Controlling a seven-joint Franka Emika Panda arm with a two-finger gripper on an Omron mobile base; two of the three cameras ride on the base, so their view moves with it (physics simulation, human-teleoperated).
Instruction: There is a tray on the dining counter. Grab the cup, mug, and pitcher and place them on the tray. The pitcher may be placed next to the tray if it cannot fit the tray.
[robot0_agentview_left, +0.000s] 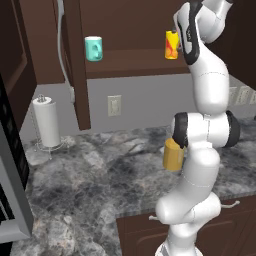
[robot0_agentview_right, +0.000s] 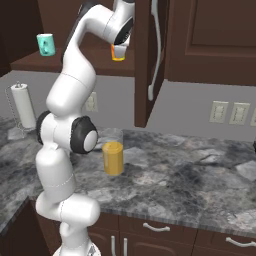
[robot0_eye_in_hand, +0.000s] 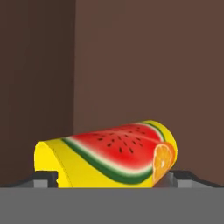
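The yellow cup (robot0_eye_in_hand: 109, 157), printed with a watermelon slice, stands on the open wall cabinet's shelf (robot0_agentview_left: 171, 45) (robot0_agentview_right: 118, 52). My gripper (robot0_eye_in_hand: 116, 178) (robot0_agentview_left: 178, 40) (robot0_agentview_right: 120, 46) is open at the cup, one finger tip on each side of it. It is not lifted. The teal mug (robot0_agentview_left: 93, 48) (robot0_agentview_right: 46, 44) stands further left on the same shelf. On the marbled counter below, behind my arm, stands the pitcher (robot0_agentview_left: 173, 155) (robot0_agentview_right: 113, 152) with orange liquid. The tray and the dining counter are out of view.
An open cabinet door (robot0_agentview_left: 77, 65) (robot0_agentview_right: 141, 60) hangs beside the shelf. A paper towel roll (robot0_agentview_left: 47, 121) (robot0_agentview_right: 23, 106) stands at the counter's left end. The counter edge (robot0_agentview_left: 135, 212) has drawers beneath. Wall outlets (robot0_agentview_right: 229, 113) sit on the backsplash.
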